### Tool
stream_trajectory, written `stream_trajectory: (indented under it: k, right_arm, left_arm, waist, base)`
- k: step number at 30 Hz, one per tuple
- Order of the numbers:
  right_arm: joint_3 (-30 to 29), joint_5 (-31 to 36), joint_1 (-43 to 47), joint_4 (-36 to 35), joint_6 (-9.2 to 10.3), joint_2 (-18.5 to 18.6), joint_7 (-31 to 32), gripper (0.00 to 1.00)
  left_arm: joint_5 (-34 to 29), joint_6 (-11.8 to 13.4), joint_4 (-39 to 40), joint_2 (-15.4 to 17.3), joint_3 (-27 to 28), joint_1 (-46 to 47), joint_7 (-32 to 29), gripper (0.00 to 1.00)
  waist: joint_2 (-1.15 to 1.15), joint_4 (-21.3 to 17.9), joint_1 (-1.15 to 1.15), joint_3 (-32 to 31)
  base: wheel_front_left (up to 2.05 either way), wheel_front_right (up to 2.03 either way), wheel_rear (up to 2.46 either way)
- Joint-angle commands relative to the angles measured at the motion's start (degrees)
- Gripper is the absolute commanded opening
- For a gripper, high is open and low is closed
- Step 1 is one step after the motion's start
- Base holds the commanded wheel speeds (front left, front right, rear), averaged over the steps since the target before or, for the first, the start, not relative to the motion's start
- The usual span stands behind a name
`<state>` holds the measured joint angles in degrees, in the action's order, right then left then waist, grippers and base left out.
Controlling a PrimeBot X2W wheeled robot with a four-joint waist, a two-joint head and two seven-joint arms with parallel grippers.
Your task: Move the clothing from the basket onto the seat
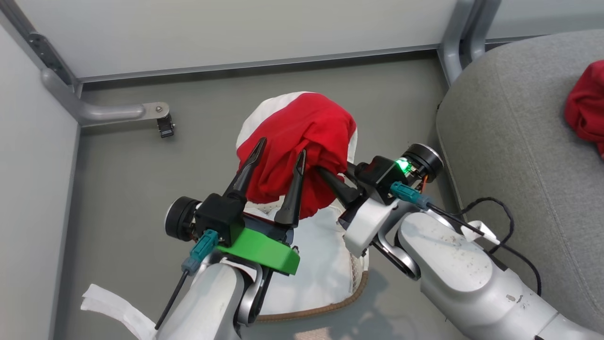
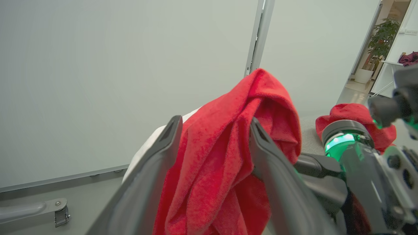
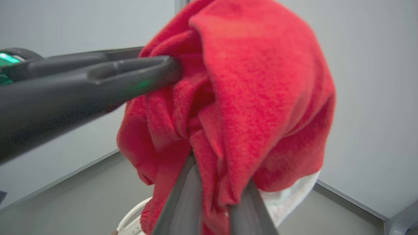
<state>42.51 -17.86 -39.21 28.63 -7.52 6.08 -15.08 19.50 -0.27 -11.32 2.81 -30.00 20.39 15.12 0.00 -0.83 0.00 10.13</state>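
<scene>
- In the head view we are seeing the basket (image 1: pixel 321 309) at 6 o'clock beneath both arms, with a white liner cloth (image 1: pixel 321 255) lying in it and the seat (image 1: pixel 509 141) at 3 o'clock. Neither wrist view is giving us that layout.
- The right wrist view is showing the right gripper (image 3: pixel 221 169) pinching a fold of the red garment (image 3: pixel 261 81), jaws together on it.
- The left wrist view is showing the left gripper (image 2: pixel 215 121) with fingers spread apart, the fabric hanging between them.
- The garment is hanging bunched and fleecy above the basket.
- A second red garment (image 1: pixel 587 106) is lying crumpled on the seat at 2 o'clock.
</scene>
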Motion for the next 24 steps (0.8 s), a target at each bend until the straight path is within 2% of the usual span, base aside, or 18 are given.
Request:
stream_trajectory:
  k: [1,13,24]
  right_arm:
    - [-1.1,0.3,1.3,-0.5,0.06,0.3,-0.1,0.0]
    - [-10.7,0.2,7.0,-4.6,0.06,1.1,-0.1,0.0]
    - [-15.4,-0.2,12.3,-6.6,0.06,0.9,-0.1,0.0]
  left_arm:
    - [-0.9,-0.2,-0.3,0.2,0.3,-0.5,0.0,1.0]
    - [-4.2,-2.3,-2.7,0.2,2.3,-0.3,0.0,1.0]
    - [-4.7,-4.2,-4.6,0.2,2.5,-1.5,0.0,1.0]
  waist:
    - [0.0,-2.3,0.0,0.4]
    - [0.0,-14.5,0.0,2.0]
    - [0.0,-26.0,0.0,0.8]
  base:
    - [0.0,0.0,0.0]
    - [0.0,0.0,0.0]
    - [0.0,0.0,0.0]
